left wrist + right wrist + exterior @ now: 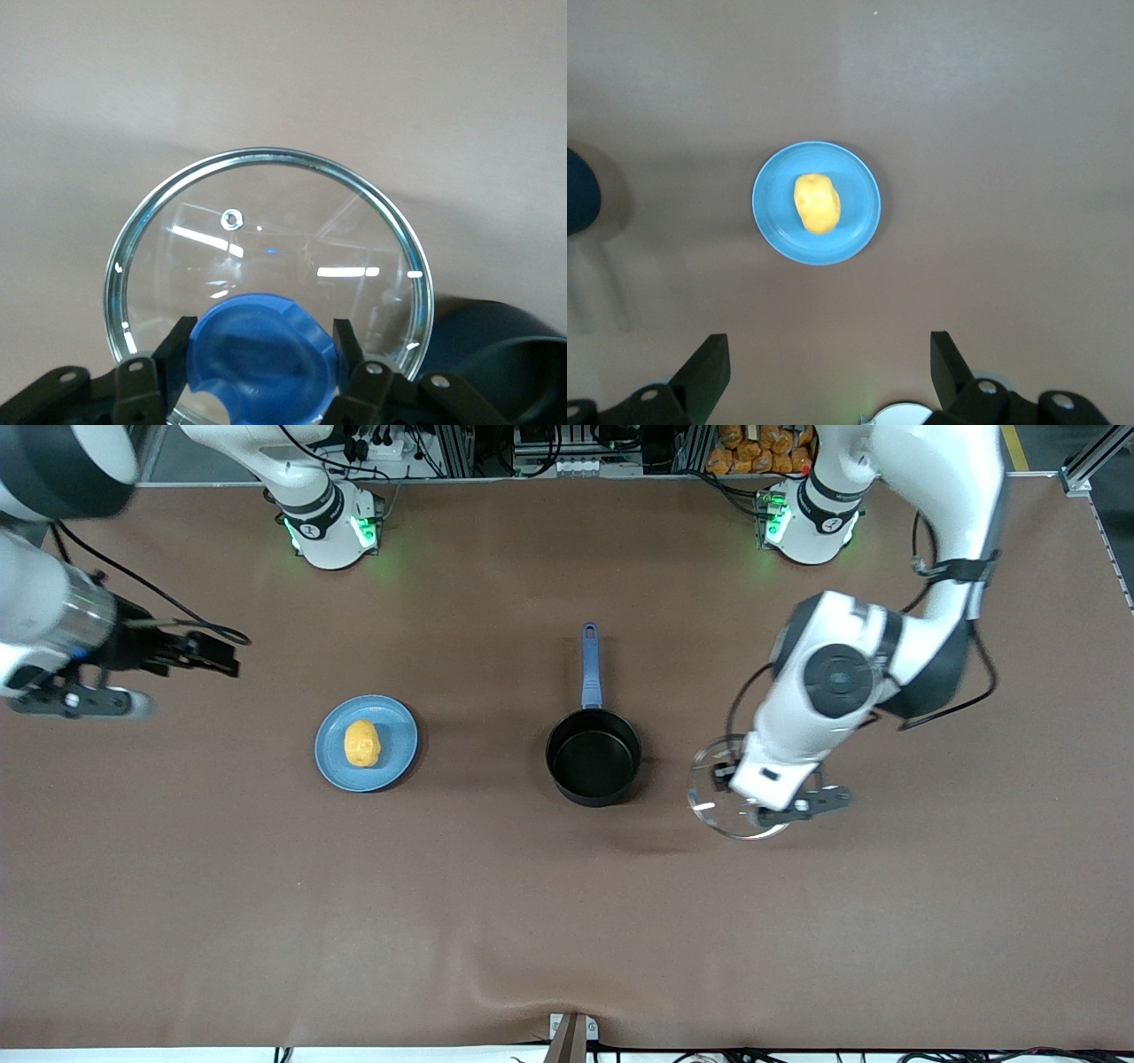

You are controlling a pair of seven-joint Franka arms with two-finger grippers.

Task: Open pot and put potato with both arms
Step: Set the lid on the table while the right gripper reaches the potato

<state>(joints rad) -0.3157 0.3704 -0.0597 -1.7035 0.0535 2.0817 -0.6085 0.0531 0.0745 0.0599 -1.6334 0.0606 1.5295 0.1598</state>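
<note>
Pot (pixel 593 757) at mid-table, open and empty, handle pointing toward the bases. Front view: potato (pixel 361 743) on a plate (pixel 399 731) beside the pot, toward the right arm's end. Left gripper (pixel 772 802) over the lid (pixel 709 802), beside the pot toward the left arm's end. Right gripper (pixel 208 654) hangs well apart from the plate, at its own end of the table; the nearer arm to the potato.

Left wrist view: fingers (pixel 177 341) clamp the lid's knob (pixel 261 345).

Right wrist view: fingers (pixel 709 363) spread wide; potato upright between them, well ahead.
</note>
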